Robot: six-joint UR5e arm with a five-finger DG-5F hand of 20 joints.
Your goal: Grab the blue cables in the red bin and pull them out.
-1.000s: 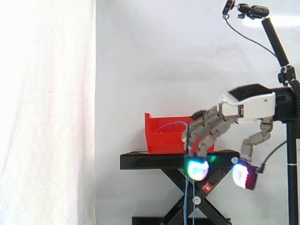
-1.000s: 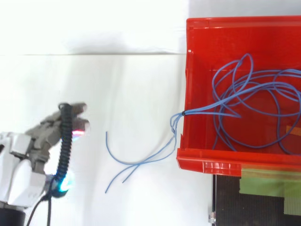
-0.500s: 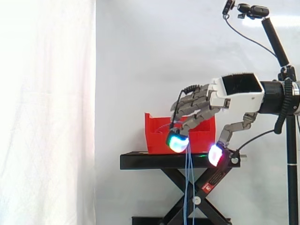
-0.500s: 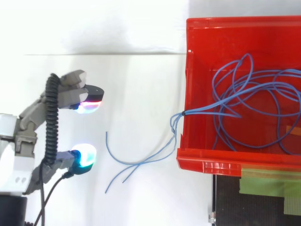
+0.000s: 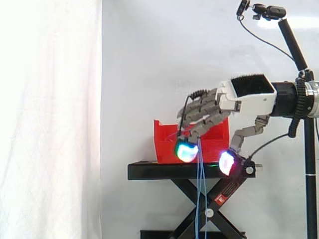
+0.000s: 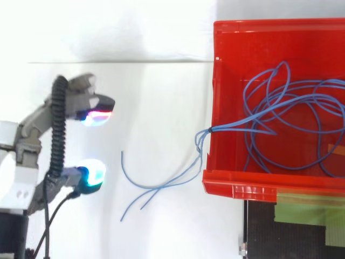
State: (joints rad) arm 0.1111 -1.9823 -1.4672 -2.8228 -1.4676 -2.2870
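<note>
Your robot's grey-and-white fingered hand (image 5: 246, 98) hangs open beside the red plastic bin (image 5: 167, 145). Its fingers are loosely bent and spread, the thumb is held well apart from them, and there is nothing in its grasp. The bin sits on the top plate of a black scissor stand (image 5: 154, 171) before a pale wall (image 5: 50, 124).

From above, you see the thin blue cables (image 6: 294, 105) lying mostly as a loose tangle inside the bin, towards its right side. A few strands gather at one spot on the bin's left wall, near its lower-left corner, then cross the rim and trail out beyond it, their free ends curling in the open. In the top view the hand (image 6: 38, 127) sits just to the left of those loose ends, its glowing fingertips (image 6: 96, 115) turned towards them without touching. In the side view the trailing strands drop straight down past the stand's front edge, passing close by a glowing pad.
</note>
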